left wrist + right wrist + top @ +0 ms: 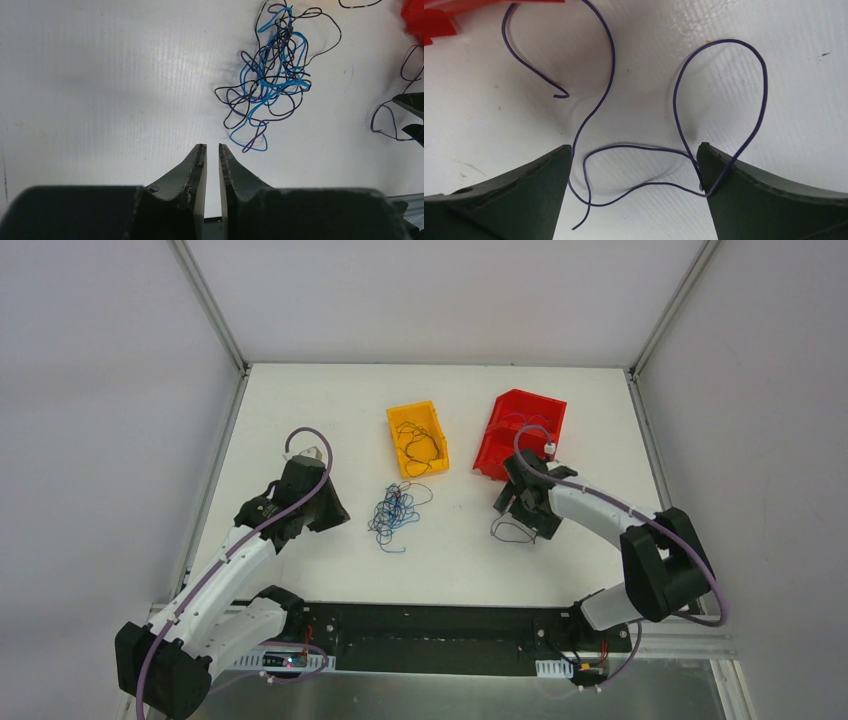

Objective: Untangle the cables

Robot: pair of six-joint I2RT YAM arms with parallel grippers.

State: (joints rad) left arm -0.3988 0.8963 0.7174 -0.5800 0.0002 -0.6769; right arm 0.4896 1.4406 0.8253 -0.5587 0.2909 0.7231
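Note:
A tangle of thin blue, black and purple cables (392,512) lies on the white table in front of the yellow bin; it also shows in the left wrist view (270,75). My left gripper (338,513) (212,146) sits left of the tangle, apart from it, jaws closed to a narrow slit and empty. One separate purple cable (512,530) (729,40) lies curled on the table in front of the red bin. My right gripper (525,515) (635,146) is open wide just over it, with the cable between the jaws and touching the right finger (744,190).
A yellow bin (402,420) at the back centre holds several dark wires. A red bin (520,400) stands to its right, just behind my right gripper; its edge shows in the right wrist view (439,22). Grey walls enclose the table.

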